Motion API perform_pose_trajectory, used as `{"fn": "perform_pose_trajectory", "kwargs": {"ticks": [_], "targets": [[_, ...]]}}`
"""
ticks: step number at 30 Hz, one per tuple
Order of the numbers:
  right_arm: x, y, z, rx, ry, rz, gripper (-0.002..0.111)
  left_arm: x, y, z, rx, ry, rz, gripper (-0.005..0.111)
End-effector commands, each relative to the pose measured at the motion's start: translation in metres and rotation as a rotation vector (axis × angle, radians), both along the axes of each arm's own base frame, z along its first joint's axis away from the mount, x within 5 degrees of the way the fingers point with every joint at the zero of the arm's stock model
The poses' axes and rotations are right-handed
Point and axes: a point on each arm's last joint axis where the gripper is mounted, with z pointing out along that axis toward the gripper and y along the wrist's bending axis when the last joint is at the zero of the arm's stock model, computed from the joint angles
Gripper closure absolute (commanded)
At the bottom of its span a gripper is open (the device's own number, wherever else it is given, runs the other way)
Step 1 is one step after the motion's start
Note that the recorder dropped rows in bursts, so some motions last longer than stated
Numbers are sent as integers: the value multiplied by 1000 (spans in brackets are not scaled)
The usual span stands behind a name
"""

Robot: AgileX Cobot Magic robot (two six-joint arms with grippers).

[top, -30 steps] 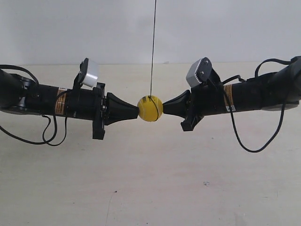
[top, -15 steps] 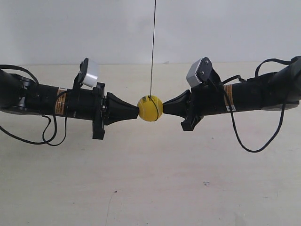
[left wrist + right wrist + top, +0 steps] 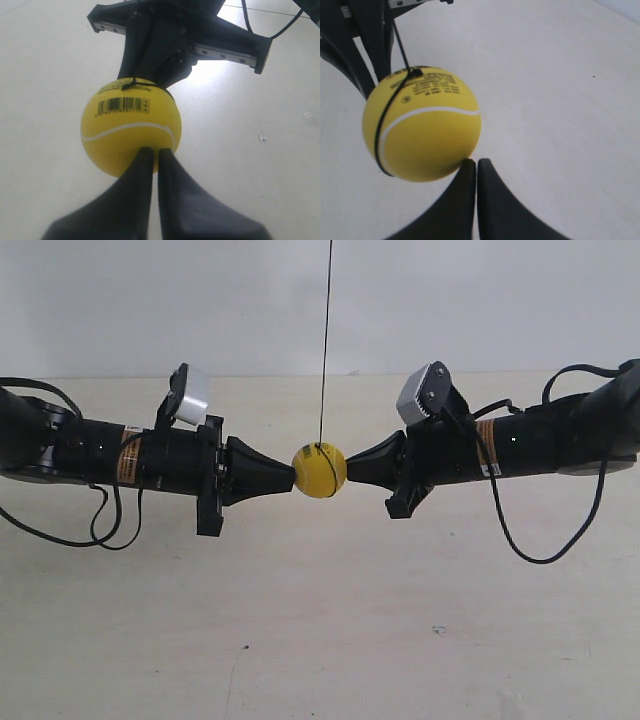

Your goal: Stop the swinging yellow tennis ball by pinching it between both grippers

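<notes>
1. Here, the yellow tennis ball [image 3: 319, 470] is hanging on a thin dark string [image 3: 325, 340], pinched between the two gripper tips.
2. The left gripper [image 3: 152, 150] is pressing its tip against the ball just ahead of it, fingers closed together.
3. The right gripper [image 3: 471, 161] is pressing from the opposite side, fingers likewise closed together.

Ball [image 3: 319, 470] on string [image 3: 326, 340] between left pincer [image 3: 155, 151] and right pincer [image 3: 476, 163], against both tips, above table [image 3: 320, 640].
</notes>
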Motion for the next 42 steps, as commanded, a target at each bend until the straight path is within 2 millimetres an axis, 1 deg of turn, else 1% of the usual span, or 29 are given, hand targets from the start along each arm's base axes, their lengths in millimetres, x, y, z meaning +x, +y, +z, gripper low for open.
{"fn": "perform_pose_trajectory", "kwargs": {"ticks": [1,25,29,34,40,42], "targets": [[-3,4,3,36,-10,45,108,2,-2,2,-6,-12,15,102],[0,1,1,3,-14,8,108,1,-1,1,8,-5,-1,102],[4,-8,1,3,-14,-13,108,1,0,0,12,-5,-5,102],[6,-22,6,68,-7,-17,108,3,8,1,15,2,14,102],[7,-24,7,76,-8,-17,108,7,24,3,-18,18,40,102],[6,-24,6,73,-5,-13,108,7,25,4,-26,20,39,102]]}}
